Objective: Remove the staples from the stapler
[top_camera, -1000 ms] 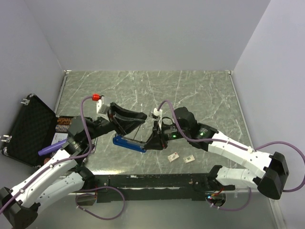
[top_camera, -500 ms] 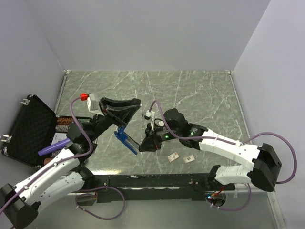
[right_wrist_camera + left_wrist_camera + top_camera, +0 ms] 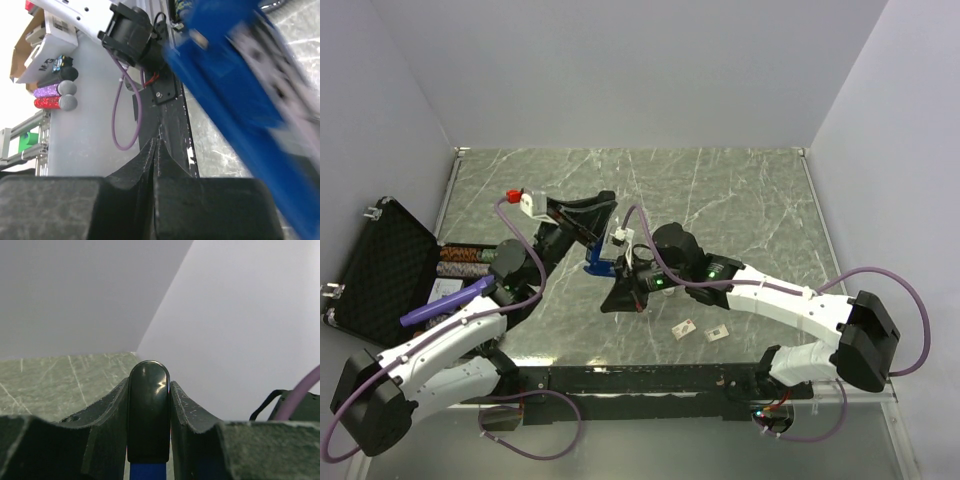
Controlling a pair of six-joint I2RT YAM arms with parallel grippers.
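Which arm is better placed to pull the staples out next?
Right. The left fingers are clamped on the stapler; the right fingers are shut, empty and close beside it.

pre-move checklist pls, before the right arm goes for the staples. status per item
1. Left hand grip on stapler: ok, its black end sits clamped between both fingers.
2. Right hand ready to pinch: not ok, fingers shut together with nothing between.
3. Right hand lined up on stapler: not ok, the blue body passes beside the fingers, not between them.
4. Staples exposed: cannot tell, right wrist view is blurred.
5. Staples already out: cannot tell, none seen on the table.
6. Cards clear of both hands: ok, they lie apart, nearer the bases.
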